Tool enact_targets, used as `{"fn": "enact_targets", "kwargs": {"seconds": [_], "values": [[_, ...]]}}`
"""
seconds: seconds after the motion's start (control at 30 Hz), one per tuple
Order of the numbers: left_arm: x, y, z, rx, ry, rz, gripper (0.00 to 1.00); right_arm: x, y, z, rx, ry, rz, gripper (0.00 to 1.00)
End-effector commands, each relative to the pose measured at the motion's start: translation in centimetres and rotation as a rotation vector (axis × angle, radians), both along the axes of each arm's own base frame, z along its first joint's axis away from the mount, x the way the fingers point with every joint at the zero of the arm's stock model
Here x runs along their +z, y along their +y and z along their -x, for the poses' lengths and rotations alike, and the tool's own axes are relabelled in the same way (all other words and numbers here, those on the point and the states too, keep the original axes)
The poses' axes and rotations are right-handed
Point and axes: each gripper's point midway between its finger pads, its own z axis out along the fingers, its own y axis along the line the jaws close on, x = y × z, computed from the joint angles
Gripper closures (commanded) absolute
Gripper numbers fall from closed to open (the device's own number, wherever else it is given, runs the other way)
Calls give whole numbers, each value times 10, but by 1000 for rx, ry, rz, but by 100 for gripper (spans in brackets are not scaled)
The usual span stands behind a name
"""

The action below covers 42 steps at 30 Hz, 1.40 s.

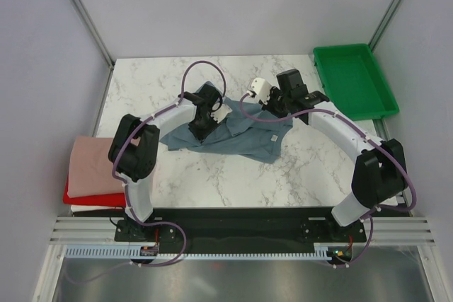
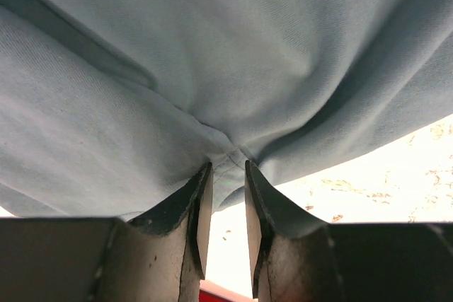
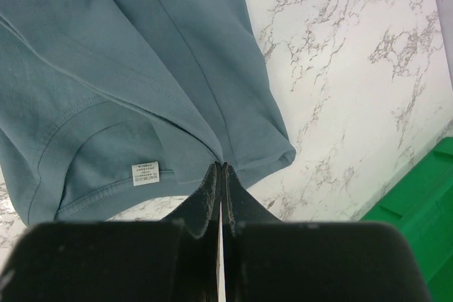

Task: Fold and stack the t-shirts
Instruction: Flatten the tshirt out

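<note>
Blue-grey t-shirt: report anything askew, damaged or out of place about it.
The blue-grey t-shirt is rumpled and skewed on the marble table, not flat. The left gripper is still partly open at a bunched fold; the right gripper is shut on the shirt's edge near the white label. No tear or spill shows.

Left wrist view: blue-grey shirt (image 2: 212,68) fills the frame, cut off at top, left and right; which part of the garment cannot be told. Table (image 2: 396,175) beyond it washed out, veining faint. Right wrist view: label (image 3: 145,173) print too small to read; shirt runs off top and left edges; green tray (image 3: 417,203) only a corner, cut by right and bottom edges. Top view: pink shirt (image 1: 95,159) partly behind left arm (image 1: 134,150); red shirt (image 1: 85,196) and white shirt (image 1: 88,208) beneath show as thin edge strips only, the rest covered.
</note>
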Motion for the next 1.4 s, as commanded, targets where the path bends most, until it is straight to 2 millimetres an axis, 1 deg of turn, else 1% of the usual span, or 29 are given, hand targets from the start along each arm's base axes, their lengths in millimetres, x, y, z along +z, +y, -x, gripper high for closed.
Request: {"fn": "enact_targets", "kwargs": {"seconds": [0.0, 0.13, 0.33, 0.43, 0.63, 0.73, 0.83, 0.87, 1.1, 1.13, 1.23, 1.3, 1.33, 1.37], "values": [[8, -4, 5, -5, 0, 22, 68, 8, 7, -9, -1, -23, -41, 100], [-2, -2, 8, -5, 24, 9, 67, 7, 8, -9, 0, -21, -42, 100], [-13, -4, 4, -8, 42, -4, 67, 7, 7, -10, -3, -20, -42, 100], [-13, -6, 2, -5, 43, -2, 69, 6, 7, -8, -1, -18, -40, 100], [-17, -5, 4, -9, 54, -10, 70, 4, 5, -7, -2, -18, -35, 100], [-20, -4, 4, -11, 57, -17, 70, 4, 7, -8, -1, -18, -40, 100], [-22, -2, 3, -14, 58, -29, 73, 5, 8, -9, -3, -19, -45, 100], [-23, -2, 2, -12, 59, -29, 75, 5, 8, -10, -2, -21, -45, 100], [-25, -2, 3, -22, 68, -33, 78, 5, 7, -10, -7, -22, -42, 100], [-24, -2, 4, -24, 67, -31, 79, 6, 8, -11, -6, -24, -42, 100], [-18, -3, 3, -28, 57, -21, 98, 8, 6, -13, -12, -34, -37, 100], [-3, -5, 1, -36, 26, -1, 98, 13, 4, -15, -25, -48, -33, 100], [11, -5, -1, -45, -8, 13, 98, 17, 1, -18, -50, -58, -37, 100], [19, -4, -2, -49, -28, 21, 98, 18, -1, -20, -63, -59, -46, 100]]}}
